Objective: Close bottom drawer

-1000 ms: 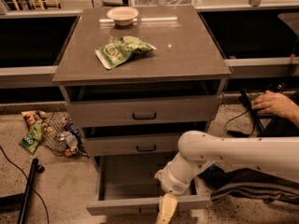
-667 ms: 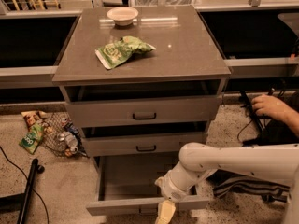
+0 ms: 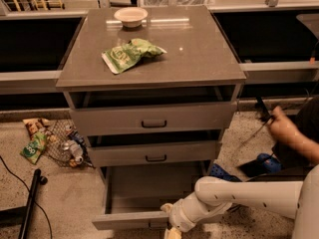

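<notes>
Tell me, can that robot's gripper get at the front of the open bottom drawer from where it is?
Probably yes. The gripper sits right by the pulled-out front of the bottom drawer, near the picture's lower edge, and nothing shows between them.

Btm grey drawer (image 3: 144, 195) pulled out; gripper (image 3: 172, 232) at front.
</notes>
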Available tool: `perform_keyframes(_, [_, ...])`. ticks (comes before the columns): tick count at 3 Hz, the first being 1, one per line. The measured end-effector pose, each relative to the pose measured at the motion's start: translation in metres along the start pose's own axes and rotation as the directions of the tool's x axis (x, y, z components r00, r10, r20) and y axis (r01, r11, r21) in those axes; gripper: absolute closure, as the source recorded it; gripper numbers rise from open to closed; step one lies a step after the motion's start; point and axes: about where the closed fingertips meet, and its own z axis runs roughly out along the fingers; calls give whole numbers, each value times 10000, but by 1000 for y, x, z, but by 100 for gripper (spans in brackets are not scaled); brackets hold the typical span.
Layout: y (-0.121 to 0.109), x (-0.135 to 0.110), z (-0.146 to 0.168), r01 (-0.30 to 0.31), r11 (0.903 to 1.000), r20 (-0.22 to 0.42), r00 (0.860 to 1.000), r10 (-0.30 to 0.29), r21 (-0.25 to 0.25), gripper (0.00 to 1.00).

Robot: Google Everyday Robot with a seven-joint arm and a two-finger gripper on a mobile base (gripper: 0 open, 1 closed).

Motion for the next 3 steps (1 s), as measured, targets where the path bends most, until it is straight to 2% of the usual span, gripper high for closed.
perform_keyframes(1, [0,0,0,0,10000,-2,10000,0,1,0])
perform_keyframes(2, [-7,13,13,-134,9995,-710,9974,155,291,0])
perform_keyframes(3, [-24,50,25,-585,9963,-1144,9913,655,635,0])
